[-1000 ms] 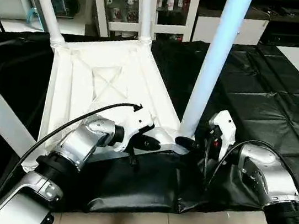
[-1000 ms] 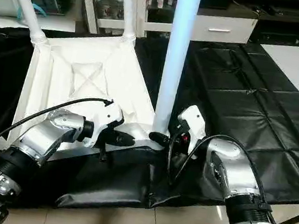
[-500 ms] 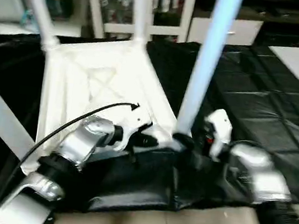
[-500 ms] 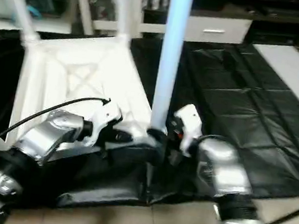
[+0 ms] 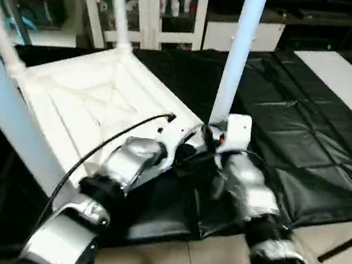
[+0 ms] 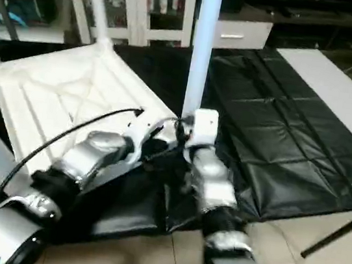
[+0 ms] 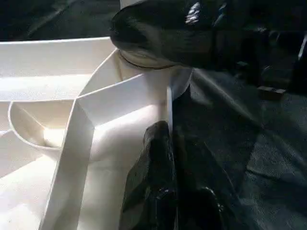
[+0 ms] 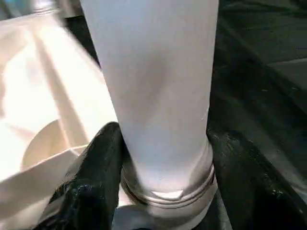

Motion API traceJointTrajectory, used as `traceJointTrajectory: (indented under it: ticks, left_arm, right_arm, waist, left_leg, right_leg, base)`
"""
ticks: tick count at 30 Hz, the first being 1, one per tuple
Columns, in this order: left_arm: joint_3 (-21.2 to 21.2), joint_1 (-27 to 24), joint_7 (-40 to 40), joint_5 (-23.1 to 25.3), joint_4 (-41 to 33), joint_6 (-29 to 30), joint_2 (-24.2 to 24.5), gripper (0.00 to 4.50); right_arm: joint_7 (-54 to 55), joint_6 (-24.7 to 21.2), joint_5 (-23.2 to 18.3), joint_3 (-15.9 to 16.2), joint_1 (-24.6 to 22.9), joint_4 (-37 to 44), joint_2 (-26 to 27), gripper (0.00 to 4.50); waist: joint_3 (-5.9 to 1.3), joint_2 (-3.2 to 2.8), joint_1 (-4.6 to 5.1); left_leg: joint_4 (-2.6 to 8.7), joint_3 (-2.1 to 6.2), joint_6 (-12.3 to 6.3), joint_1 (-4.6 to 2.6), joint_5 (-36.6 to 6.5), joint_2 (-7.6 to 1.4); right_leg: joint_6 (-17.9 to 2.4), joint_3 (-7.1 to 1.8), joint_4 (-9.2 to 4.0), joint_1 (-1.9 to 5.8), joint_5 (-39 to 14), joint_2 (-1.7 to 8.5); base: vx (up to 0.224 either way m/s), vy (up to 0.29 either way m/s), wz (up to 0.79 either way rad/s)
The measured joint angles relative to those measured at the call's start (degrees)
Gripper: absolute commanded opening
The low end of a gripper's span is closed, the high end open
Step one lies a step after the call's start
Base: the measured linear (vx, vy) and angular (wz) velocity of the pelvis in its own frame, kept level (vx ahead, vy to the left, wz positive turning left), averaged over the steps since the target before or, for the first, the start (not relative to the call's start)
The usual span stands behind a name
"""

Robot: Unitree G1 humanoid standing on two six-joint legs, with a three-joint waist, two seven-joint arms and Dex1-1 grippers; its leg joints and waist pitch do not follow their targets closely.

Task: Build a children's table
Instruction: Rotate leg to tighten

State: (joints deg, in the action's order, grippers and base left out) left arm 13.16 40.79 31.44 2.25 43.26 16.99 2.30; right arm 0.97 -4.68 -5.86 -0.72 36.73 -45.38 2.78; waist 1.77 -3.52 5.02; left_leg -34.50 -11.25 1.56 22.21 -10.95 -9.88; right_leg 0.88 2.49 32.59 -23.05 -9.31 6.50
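Black cover on the work table (image 5: 305,144) carries the upturned tabletop (image 5: 82,102). I see four legs up; my right gripper (image 8: 160,167) grasps the right-hand leg (image 5: 238,55) at its socket, maybe still seating it. My left gripper (image 7: 153,177) is clenched on the tabletop's rim.

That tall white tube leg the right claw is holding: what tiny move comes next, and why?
Probably keep twisting the tall white tube leg down: the right claw grips its base, and a ring still shows above the round corner socket of the white ribbed plastic tabletop.

One upturned white tabletop (image 5: 94,104), four white legs (image 5: 236,55) standing in it, two silver forearms (image 5: 247,185)
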Motion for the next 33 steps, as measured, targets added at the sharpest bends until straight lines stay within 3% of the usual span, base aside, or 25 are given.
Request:
traceJointTrajectory:
  ticks: [4,6,11,17,20,22,24,27,33]
  left_arm:
    - [-0.53,0.01,0.11,-0.12,0.29,-0.93,-0.07,0.0]
    - [-0.85,0.0,0.66,-0.23,0.36,-1.35,0.09,0.0]
    - [-0.77,-0.77,3.64,-0.9,-0.9,-1.84,1.67,0.0]
    - [0.45,-2.81,9.14,-1.34,-4.53,-1.97,4.33,0.0]
    - [2.31,-4.7,15.09,-1.71,-8.32,-1.97,7.26,0.0]
    - [2.61,-5.41,18.13,-2.38,-9.33,-2.02,8.73,0.0]
    - [4.52,-6.45,22.98,-2.64,-12.46,-0.92,11.55,0.0]
    - [5.66,-6.79,26.8,-2.71,-14.32,0.09,13.41,0.0]
    - [6.55,-6.8,28.89,-2.51,-15.45,0.54,14.82,0.0]
  right_arm:
    - [-0.73,1.9,-0.06,-0.31,0.0,-0.58,0.05,2.38]
    - [-2.76,2.89,-0.26,-0.95,-0.11,-0.79,-0.16,2.94]
    - [-13.2,0.78,-3.3,-1.0,-3.64,5.11,-3.28,3.42]
    - [-27.58,-5.91,-5.58,3.03,-6.83,15.06,-11.08,3.92]
    - [-38.08,-8.96,-6.13,5.83,-9.76,20.83,-19.28,4.04]
    - [-41.69,-10.33,-6.31,6.11,-10.55,21.49,-21.96,4.31]
    - [-48.64,-11.98,-7.14,7.99,-12.88,25.32,-26.35,4.36]
    - [-52.28,-12.71,-7.12,8.15,-13.56,25.51,-28.97,4.36]
    - [-54.17,-12.74,-6.88,8.16,-13.61,25.2,-30.5,4.36]
  waist:
    - [0.01,0.05,0.11]
    - [0.02,0.06,0.1]
    - [0.06,0.11,-0.42]
    - [0.08,0.04,-1.36]
    - [0.12,-0.11,-2.47]
    - [0.15,-0.13,-2.93]
    - [0.19,-0.31,-3.78]
    - [0.21,-0.35,-4.21]
    - [0.22,-0.36,-4.15]
  left_leg:
    - [0.0,-0.01,0.0,0.06,0.0,0.0]
    - [0.0,-0.02,0.0,0.11,0.0,0.0]
    - [0.09,-0.03,-0.01,0.18,0.0,-0.03]
    - [0.32,-0.04,-0.01,0.16,-0.01,-0.15]
    - [0.35,-0.05,0.0,0.16,-0.02,-0.16]
    - [0.34,-0.08,0.0,0.15,-0.01,-0.17]
    - [0.33,-0.21,0.01,0.0,-0.02,-0.16]
    - [0.33,-0.29,0.01,0.02,-0.01,-0.15]
    - [0.29,-0.33,0.0,0.02,-0.01,-0.12]
  right_leg:
    - [-0.18,-0.02,0.0,0.0,0.11,0.0]
    - [-0.43,-0.02,0.0,-0.03,0.26,0.0]
    - [-0.46,0.01,0.03,-0.11,0.29,0.0]
    - [-0.47,0.12,0.16,-0.18,0.29,-0.08]
    - [-0.46,0.12,0.14,-0.18,0.28,-0.08]
    - [-0.46,0.09,0.15,-0.17,0.28,-0.08]
    - [-0.46,-0.05,0.16,-0.1,0.28,-0.07]
    - [-0.45,-0.19,0.17,-0.04,0.28,-0.06]
    - [-0.45,-0.25,0.17,-0.01,0.28,-0.04]
  base:
    - [0.0,0.0,0.0]
    - [0.0,0.0,0.0]
    - [0.0,0.0,0.0]
    - [0.0,0.0,0.0]
    - [0.0,0.0,0.0]
    - [0.0,0.0,0.0]
    - [0.0,0.0,0.0]
    - [0.0,0.0,0.0]
    - [0.0,0.0,0.0]
